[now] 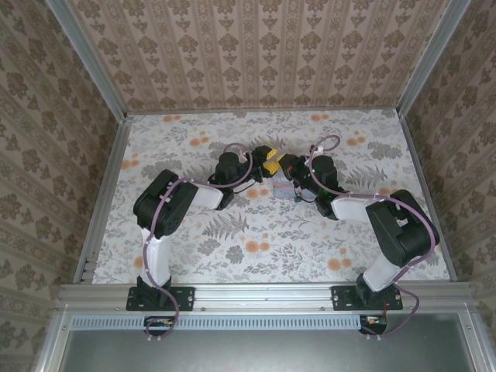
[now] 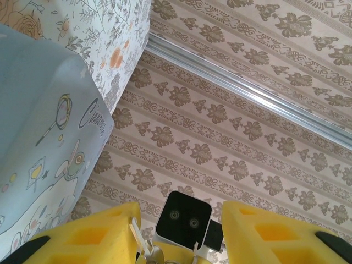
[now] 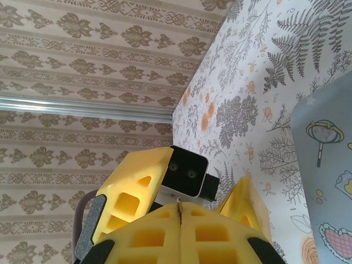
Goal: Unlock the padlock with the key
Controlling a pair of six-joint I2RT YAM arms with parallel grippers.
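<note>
The right claw (image 3: 181, 215) is squeezed tight shut. Right at its tip, a tiny thin brown bit pokes out of the crack. I think that is the key (image 3: 180, 205), but it is so small that I am not sure.

Just past that tip, the left claw (image 2: 180, 220) faces it, nose to nose. Its two yellow fingers (image 2: 93, 236) stand apart with a gap between them, and I cannot see anything pinched there. A thin pale sliver (image 2: 135, 230) sits by the inner side of one finger. It is too small to name.

Close beside both claws is the pale blue tin (image 3: 330, 165) with cartoon pictures on it. It rests on the flowery table (image 3: 258, 71). Far behind the claws, the table ends at the patterned wall (image 3: 82, 66).

I cannot tell where the padlock is. It may be tucked in among the fingers.

So the key seems to be in hand already. What is left, I think, is the main part. The key must go into the padlock's hole and turn, and the padlock must pop open.
</note>
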